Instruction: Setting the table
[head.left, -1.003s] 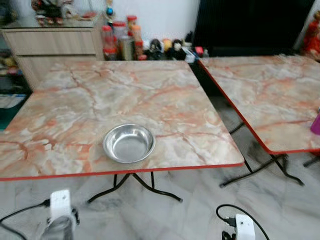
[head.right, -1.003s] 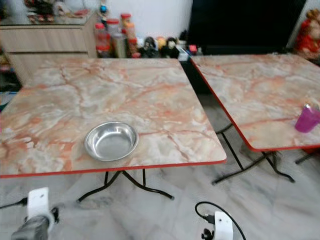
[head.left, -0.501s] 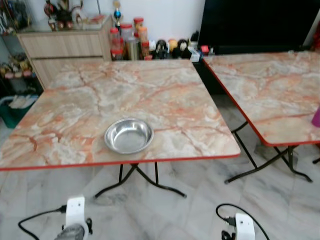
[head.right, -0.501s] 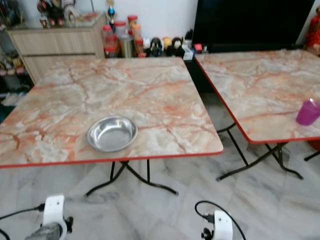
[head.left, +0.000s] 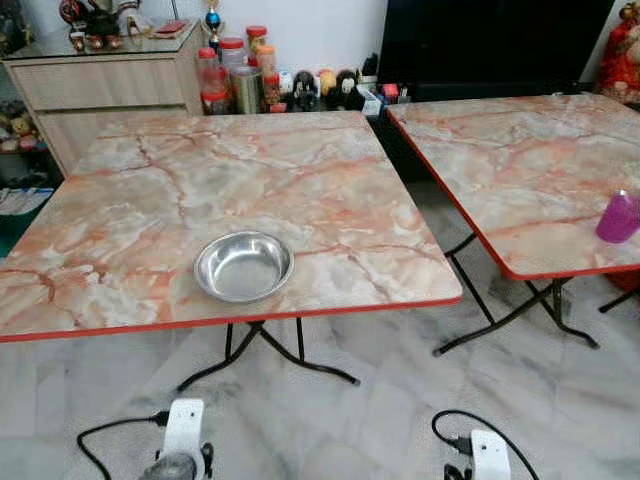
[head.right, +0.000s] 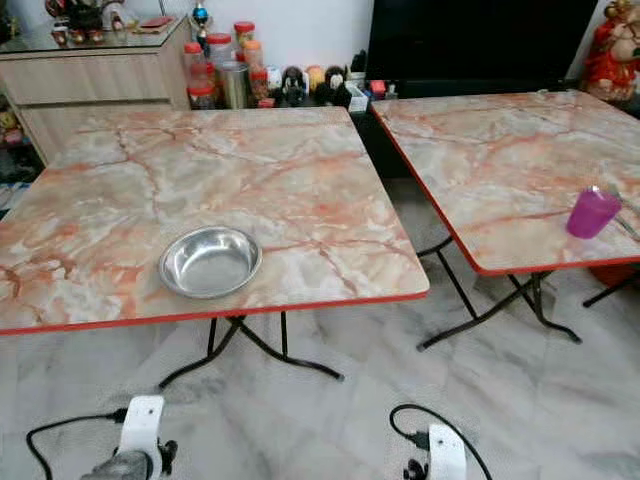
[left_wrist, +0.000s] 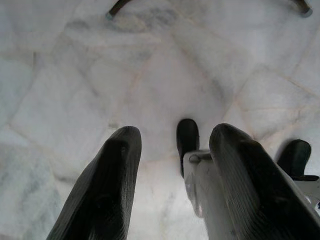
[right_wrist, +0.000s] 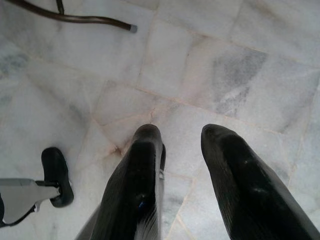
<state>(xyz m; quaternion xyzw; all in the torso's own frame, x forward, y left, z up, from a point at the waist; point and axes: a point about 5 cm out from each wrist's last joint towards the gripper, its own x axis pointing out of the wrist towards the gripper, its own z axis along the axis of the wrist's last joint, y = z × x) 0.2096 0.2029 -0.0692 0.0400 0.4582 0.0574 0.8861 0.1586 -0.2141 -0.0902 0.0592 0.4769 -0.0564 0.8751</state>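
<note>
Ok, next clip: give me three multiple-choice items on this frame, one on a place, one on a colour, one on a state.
1. Where is the bowl?
A. near the front edge of the left table
B. on the floor
C. on the cabinet

2. What colour is the cup on the right table?
A. green
B. purple
C. white

3. How do the fingers of the left gripper stand?
A. shut on the bowl
B. shut on the cup
C. apart and empty

Answers:
1 A: the bowl sits on the left table, close to its red front edge.
2 B: the cup by that table's near right edge is plainly purple.
3 C: in the left wrist view bare floor shows between the two fingers; the right gripper hangs open the same way.
</note>
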